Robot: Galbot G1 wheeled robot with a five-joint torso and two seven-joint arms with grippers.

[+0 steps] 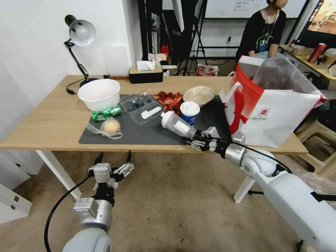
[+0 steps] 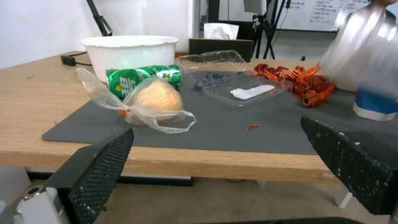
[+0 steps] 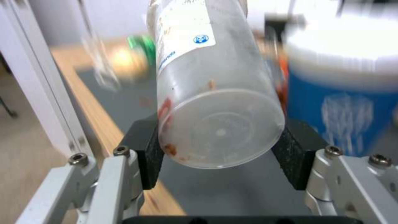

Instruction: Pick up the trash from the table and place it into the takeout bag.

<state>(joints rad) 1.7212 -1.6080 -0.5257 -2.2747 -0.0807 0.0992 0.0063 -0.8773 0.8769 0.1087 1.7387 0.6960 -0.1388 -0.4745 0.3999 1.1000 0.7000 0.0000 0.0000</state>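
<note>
My right gripper [image 1: 194,137] is shut on the clear lidded cup [image 1: 176,125], holding it by its base, tilted, above the front of the dark mat [image 1: 154,133]. In the right wrist view the black pads [image 3: 145,152] press both sides of the cup [image 3: 215,93]. The blue paper cup [image 1: 189,112] stands just behind it. The takeout bag [image 1: 276,115] stands open at the table's right end. My left gripper [image 1: 114,155] hangs open below the table's front edge, facing the bagged bun [image 2: 157,98] and green can [image 2: 141,77].
On the mat also lie a clamshell [image 1: 143,106], red shells [image 1: 169,99], a beige bowl [image 1: 198,95] and a white bowl [image 1: 99,93]. A black tissue box [image 1: 145,74] and a desk lamp [image 1: 80,33] stand at the back of the table [image 1: 52,122].
</note>
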